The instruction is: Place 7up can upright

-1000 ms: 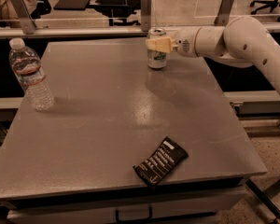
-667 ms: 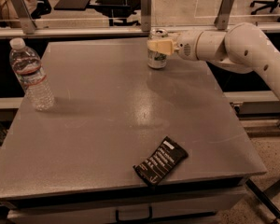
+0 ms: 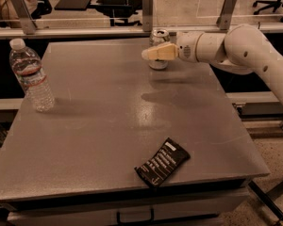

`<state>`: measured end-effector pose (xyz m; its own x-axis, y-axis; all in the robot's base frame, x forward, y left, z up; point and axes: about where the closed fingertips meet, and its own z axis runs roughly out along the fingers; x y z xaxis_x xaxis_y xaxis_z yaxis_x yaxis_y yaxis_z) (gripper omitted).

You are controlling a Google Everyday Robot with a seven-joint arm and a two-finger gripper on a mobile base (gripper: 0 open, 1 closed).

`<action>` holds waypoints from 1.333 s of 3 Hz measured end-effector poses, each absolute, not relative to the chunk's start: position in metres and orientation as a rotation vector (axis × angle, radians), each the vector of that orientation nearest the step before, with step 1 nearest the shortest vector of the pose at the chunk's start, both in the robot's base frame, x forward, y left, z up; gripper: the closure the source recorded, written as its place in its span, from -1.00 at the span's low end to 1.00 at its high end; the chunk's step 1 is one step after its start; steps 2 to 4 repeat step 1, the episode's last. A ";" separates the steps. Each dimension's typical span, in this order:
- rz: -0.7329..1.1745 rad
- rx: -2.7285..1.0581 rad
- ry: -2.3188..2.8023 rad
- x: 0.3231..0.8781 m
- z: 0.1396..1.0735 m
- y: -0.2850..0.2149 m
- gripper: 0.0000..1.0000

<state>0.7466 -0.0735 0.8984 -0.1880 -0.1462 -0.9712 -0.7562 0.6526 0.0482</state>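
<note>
The 7up can point(image 3: 159, 36) stands upright on the grey table point(image 3: 108, 126) near its far edge, silvery with a shiny top. My gripper point(image 3: 153, 51) is at the can, reaching in from the right on the white arm point(image 3: 245, 46). Its tan near finger point(image 3: 158, 54) crosses in front of the can's middle and hides part of it. The far finger is hidden behind the can. The jaws look open around the can, with the near finger a little off its front.
A clear plastic water bottle point(image 3: 32, 76) stands at the table's left side. A flat black snack packet point(image 3: 162, 162) lies near the front edge. Metal posts and a rail point(image 3: 146, 8) run just behind the table's far edge.
The can has stayed in place. The near finger has shifted down and to the left across the can's front. The arm's elbow has swung a little to the left.
</note>
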 end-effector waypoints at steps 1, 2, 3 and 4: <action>0.649 -0.740 1.701 0.747 0.898 -0.073 -1.00; 0.649 -0.740 1.701 0.747 0.898 -0.073 -1.00; 0.649 -0.740 1.701 0.747 0.898 -0.073 -1.00; 0.649 -0.740 1.701 0.747 0.898 -0.073 -1.00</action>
